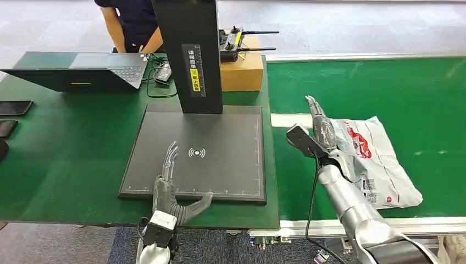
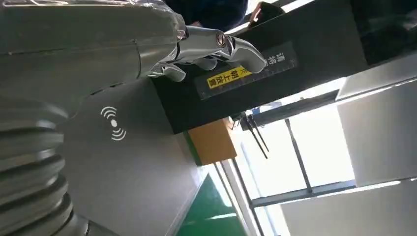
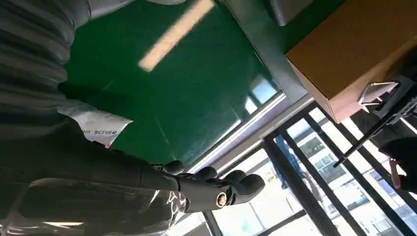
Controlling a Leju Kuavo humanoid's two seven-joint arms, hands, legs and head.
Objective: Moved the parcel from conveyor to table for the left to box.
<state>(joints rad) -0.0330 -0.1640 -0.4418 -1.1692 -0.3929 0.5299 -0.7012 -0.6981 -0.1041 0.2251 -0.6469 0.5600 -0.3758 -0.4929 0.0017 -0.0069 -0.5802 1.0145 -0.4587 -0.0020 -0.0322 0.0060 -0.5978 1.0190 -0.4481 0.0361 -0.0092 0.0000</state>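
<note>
The parcel (image 1: 380, 160), a white plastic bag with red print and labels, lies on the green conveyor (image 1: 384, 88) at the right. My right hand (image 1: 319, 131) is at the parcel's left edge, fingers stretched forward and thumb spread toward the table, holding nothing. A corner of the parcel (image 3: 94, 126) lies beside that hand's fingers (image 3: 216, 188) in the right wrist view. My left hand (image 1: 171, 177) hovers low over the dark scanner plate (image 1: 231, 165) near its front edge, fingers straight and thumb out, empty. The left wrist view has its fingers (image 2: 212, 49) above the plate (image 2: 133, 162).
A black scanner column (image 1: 189, 49) rises from the plate's back. Behind it a cardboard box (image 1: 243, 70) carries a remote controller (image 1: 233, 44). A laptop (image 1: 82, 70) and phones (image 1: 14, 107) lie on the green table (image 1: 66, 159) at the left. A person (image 1: 129, 22) stands behind the table.
</note>
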